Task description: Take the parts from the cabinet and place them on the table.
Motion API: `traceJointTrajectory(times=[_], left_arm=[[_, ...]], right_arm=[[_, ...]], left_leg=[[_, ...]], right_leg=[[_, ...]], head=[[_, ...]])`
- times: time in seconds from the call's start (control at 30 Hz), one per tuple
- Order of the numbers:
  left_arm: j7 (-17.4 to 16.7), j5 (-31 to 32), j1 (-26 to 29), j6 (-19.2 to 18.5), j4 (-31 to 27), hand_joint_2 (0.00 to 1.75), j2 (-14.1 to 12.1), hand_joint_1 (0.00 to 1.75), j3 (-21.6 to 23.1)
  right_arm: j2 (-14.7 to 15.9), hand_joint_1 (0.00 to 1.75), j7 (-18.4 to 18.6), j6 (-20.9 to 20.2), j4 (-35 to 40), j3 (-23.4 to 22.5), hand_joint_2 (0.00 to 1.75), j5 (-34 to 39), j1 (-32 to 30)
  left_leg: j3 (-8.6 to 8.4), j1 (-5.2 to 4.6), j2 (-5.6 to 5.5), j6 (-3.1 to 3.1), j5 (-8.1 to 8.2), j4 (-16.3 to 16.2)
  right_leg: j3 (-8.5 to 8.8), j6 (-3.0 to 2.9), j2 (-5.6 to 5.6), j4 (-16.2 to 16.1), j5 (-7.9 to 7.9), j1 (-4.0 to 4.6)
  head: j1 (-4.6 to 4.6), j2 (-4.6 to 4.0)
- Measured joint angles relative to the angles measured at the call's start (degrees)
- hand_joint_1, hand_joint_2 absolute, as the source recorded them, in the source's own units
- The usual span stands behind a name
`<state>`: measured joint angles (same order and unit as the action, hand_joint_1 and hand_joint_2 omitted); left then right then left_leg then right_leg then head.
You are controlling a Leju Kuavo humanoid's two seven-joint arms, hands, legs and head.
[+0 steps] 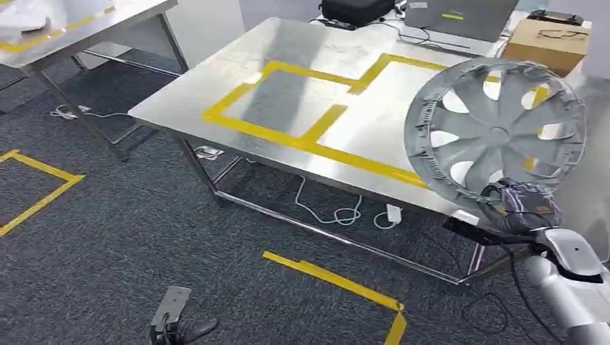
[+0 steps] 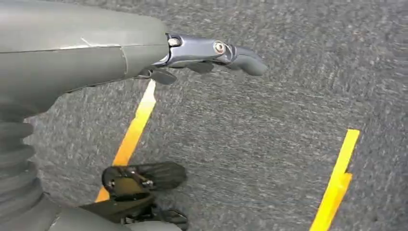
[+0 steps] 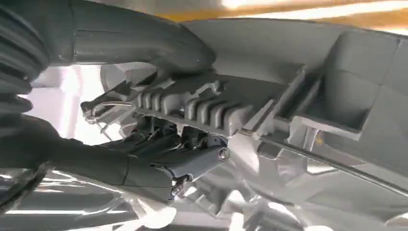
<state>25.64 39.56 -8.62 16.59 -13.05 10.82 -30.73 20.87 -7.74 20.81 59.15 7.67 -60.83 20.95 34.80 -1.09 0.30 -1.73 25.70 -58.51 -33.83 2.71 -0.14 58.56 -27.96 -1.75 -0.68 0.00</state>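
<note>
My right hand (image 1: 519, 208) grips a grey plastic hubcap (image 1: 495, 131) by its lower rim, fingers closed around the edge. The hubcap stands near upright, raised above the near right corner of the steel table (image 1: 302, 93), its spoked face toward me. In the right wrist view my thumb lies over the rim and the darker fingers (image 3: 159, 139) press in behind the ribbed back of the hubcap (image 3: 298, 96). Yellow tape (image 1: 288, 122) marks rectangles on the tabletop. A cardboard box (image 1: 547, 43) sits at the far right edge. My left hand (image 2: 211, 53) hangs over grey carpet (image 2: 269, 144), holding nothing, fingers loosely extended.
</note>
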Motion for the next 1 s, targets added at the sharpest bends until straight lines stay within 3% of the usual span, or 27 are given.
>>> traceJointTrajectory(times=[0.07, 0.13, 0.17, 0.23, 0.27, 0.3, 0.33, 0.4, 0.43, 0.47, 0.57, 0.6, 0.63, 0.7, 0.73, 0.77, 0.8, 0.83, 0.9, 0.93, 0.97, 1.0], left_arm=[[0.0, 0.0, 0.1, -0.1, 0.0, 1.75, -0.1, 0.0, 0.0], [0.0, 0.1, 0.1, 0.1, 0.0, 1.75, -0.2, 0.0, 0.1], [0.1, 0.1, 0.0, 0.2, 0.0, 1.75, -0.2, 0.0, 0.2], [0.1, 0.1, 0.0, 0.4, 0.0, 1.75, -0.2, 0.0, 0.3], [0.1, 0.1, 0.1, 0.4, 0.0, 1.75, -0.2, 0.0, 0.3], [0.1, 0.1, 0.2, 0.4, 0.0, 1.75, -0.2, 0.0, 0.3], [0.1, 0.2, 0.2, 0.4, 0.0, 1.75, -0.2, 0.0, 0.3], [0.1, 0.2, 0.1, 0.4, 0.0, 1.75, -0.2, 0.0, 0.4], [0.2, 0.2, 0.1, 0.4, 0.0, 1.75, -0.3, 0.0, 0.4], [0.2, 0.2, 0.1, 0.4, 0.0, 1.75, -0.3, 0.0, 0.4], [0.2, 0.2, 0.1, 0.4, 0.0, 1.75, -0.4, 0.0, 0.4], [0.2, 0.2, 0.0, 0.4, 0.0, 1.75, -0.3, 0.0, 0.4], [0.2, 0.2, -0.1, 0.4, 0.0, 1.75, -0.3, 0.0, 0.4], [0.2, 0.2, -0.1, 0.4, 0.0, 1.75, -0.3, 0.0, 0.5], [0.2, 0.2, 0.0, 0.4, 0.0, 1.75, -0.2, 0.0, 0.5], [0.2, 0.2, 0.0, 0.4, 0.0, 1.75, -0.2, 0.0, 0.5], [0.2, 0.2, 0.1, 0.4, 0.0, 1.75, -0.2, 0.0, 0.5], [0.2, 0.2, 0.0, 0.4, 0.0, 1.75, -0.2, 0.0, 0.5], [0.2, 0.2, 0.0, 0.4, 0.0, 1.75, -0.1, 0.0, 0.7], [0.2, 0.3, 0.0, 0.3, 0.0, 1.75, -0.1, 0.0, 0.8], [0.3, 0.3, 0.0, 0.0, 0.0, 1.75, -0.1, 0.0, 0.8], [0.5, 0.2, 0.0, -0.3, 0.0, 1.75, -0.1, 0.0, 0.8]], right_arm=[[0.1, 1.75, 0.1, 0.0, -1.5, 0.6, 1.75, -0.1, 0.0], [0.4, 1.75, 0.5, 0.0, -2.8, 0.9, 1.75, -0.4, 0.5], [0.4, 1.75, 0.8, 0.1, -3.6, 1.1, 1.75, -0.7, 1.0], [0.5, 1.75, 1.1, 0.9, -5.8, 1.2, 1.75, -0.7, 2.0], [0.5, 1.75, 1.0, 1.3, -6.8, 1.2, 1.75, -0.7, 2.2], [0.6, 1.75, 1.0, 1.6, -7.4, 1.2, 1.75, -0.6, 2.5], [0.6, 1.75, 1.0, 1.6, -8.2, 1.2, 1.75, -0.6, 2.8], [0.6, 1.75, 1.0, 1.6, -9.1, 1.2, 1.75, -0.5, 3.2], [0.6, 1.75, 1.0, 1.6, -9.5, 1.2, 1.75, -0.5, 3.2], [0.6, 1.75, 1.0, 1.6, -9.8, 1.2, 1.75, -0.5, 3.3], [0.8, 1.75, 1.0, 1.7, -10.7, 1.2, 1.75, -0.5, 3.4], [1.0, 1.75, 1.0, 1.7, -10.9, 1.3, 1.75, -0.5, 3.4], [1.0, 1.75, 1.0, 1.7, -11.2, 1.3, 1.75, -0.5, 3.3], [1.2, 1.75, 1.0, 1.7, -11.7, 1.3, 1.75, -0.5, 3.4], [1.2, 1.75, 1.0, 1.6, -12.0, 1.3, 1.75, -0.5, 3.3], [1.2, 1.75, 1.0, 1.7, -12.1, 1.4, 1.75, -0.5, 3.1], [1.2, 1.75, 1.0, 1.7, -12.3, 1.5, 1.75, -0.5, 3.2], [1.2, 1.75, 1.0, 1.7, -12.4, 1.6, 1.75, -0.5, 3.2], [1.2, 1.75, 0.9, 1.7, -12.6, 1.6, 1.75, -0.5, 3.5], [1.3, 0.0, 0.7, 1.8, -12.7, 1.6, 0.0, -0.5, 3.8], [1.3, 0.0, 0.3, 2.1, -12.9, 1.6, 0.0, -0.5, 4.0], [1.3, 0.0, -0.2, 2.8, -12.9, 1.6, 0.0, -0.5, 4.1]], left_leg=[[0.08, 0.12, 0.02, 0.2, 0.02, -0.1], [0.69, 0.26, -0.12, 0.93, 1.72, -1.9], [2.14, 0.43, -0.11, 1.24, 3.67, -5.2], [6.79, 0.68, -0.11, 1.5, 7.89, -15.4], [8.31, 0.7, -0.11, 1.44, 8.58, -18.4], [8.61, 0.7, -0.12, 1.32, 7.92, -18.7], [7.56, 0.7, -0.13, 1.03, 5.8, -16.3], [3.19, 0.59, -0.33, 0.22, 0.4, -6.4], [1.43, 0.44, -0.71, -0.18, -0.8, -2.1], [0.79, 0.31, -0.84, -0.21, -0.14, -1.1], [0.85, 0.23, -0.73, -0.29, 0.05, -0.8], [0.48, 0.58, -0.65, -0.71, -0.45, 0.3], [0.28, 0.68, -0.56, -0.92, -0.73, 0.7], [0.46, 0.59, -0.58, -1.23, -0.8, 0.8], [0.47, 0.48, -0.56, -1.3, -0.78, 0.7], [0.51, 0.4, -0.55, -1.34, -0.78, 0.7], [0.49, 0.38, -0.53, -1.35, -0.77, 0.7], [0.45, 0.38, -0.52, -1.36, -0.76, 0.6], [0.42, 0.45, -0.52, -1.2, -0.64, 0.4], [0.45, 0.44, -0.52, -1.0, -0.51, 0.1], [0.68, 0.09, -0.54, -0.72, -0.45, -0.1], [0.89, 0.03, -0.55, -0.45, -0.53, -0.2]], right_leg=[[-0.13, -0.57, 0.06, 0.1, 0.08, 0.1], [-0.01, -1.4, 0.08, 0.0, 0.15, -0.12], [-0.01, -1.7, 0.16, 0.0, 0.17, -0.1], [0.04, -1.87, 0.3, 0.0, 0.09, 0.11], [0.11, -1.93, 0.35, 0.0, 0.05, 0.22], [0.23, -2.0, 0.45, 0.0, 0.0, 0.33], [0.38, -2.03, 0.62, 0.0, -0.05, 0.46], [0.71, -1.99, 0.84, 0.0, -0.18, 0.56], [0.72, -1.93, 0.9, 0.0, -0.26, 0.53], [0.47, -1.67, 1.07, 0.1, -0.34, 0.87], [0.47, -0.79, 1.16, -0.6, 0.06, 0.67], [0.54, -0.31, 1.11, -0.6, -0.17, 0.78], [-0.31, -0.21, 0.76, 0.2, -1.02, 0.68], [-3.31, 0.02, 0.58, 6.8, -4.75, 0.66], [-5.82, 0.22, 0.58, 12.2, -6.96, 0.65], [-7.78, 0.38, 0.58, 16.1, -8.1, 0.65], [-8.43, 0.47, 0.57, 17.2, -7.65, 0.65], [-7.78, 0.51, 0.55, 15.8, -6.21, 0.65], [-3.11, 0.37, 0.28, 6.0, -0.87, 0.6], [-0.53, 0.24, -0.14, 0.7, 0.78, 0.61], [0.33, -0.04, -0.45, -0.3, -0.48, 0.79], [0.49, -0.55, -0.04, -0.5, 0.01, 0.89]], head=[[0.03, 0.0], [0.25, 0.0], [0.55, 0.0], [0.57, 0.0], [0.59, 0.0], [0.57, 0.0], [0.59, 0.0], [0.55, 0.0], [0.55, 0.0], [0.57, 0.0], [0.55, 0.0], [0.51, 0.0], [0.4, 0.0], [0.27, 0.0], [0.33, 0.0], [0.33, 0.0], [0.35, 0.0], [0.33, 0.0], [0.29, 0.0], [0.29, 0.0], [0.31, 0.0], [0.48, 0.0]])
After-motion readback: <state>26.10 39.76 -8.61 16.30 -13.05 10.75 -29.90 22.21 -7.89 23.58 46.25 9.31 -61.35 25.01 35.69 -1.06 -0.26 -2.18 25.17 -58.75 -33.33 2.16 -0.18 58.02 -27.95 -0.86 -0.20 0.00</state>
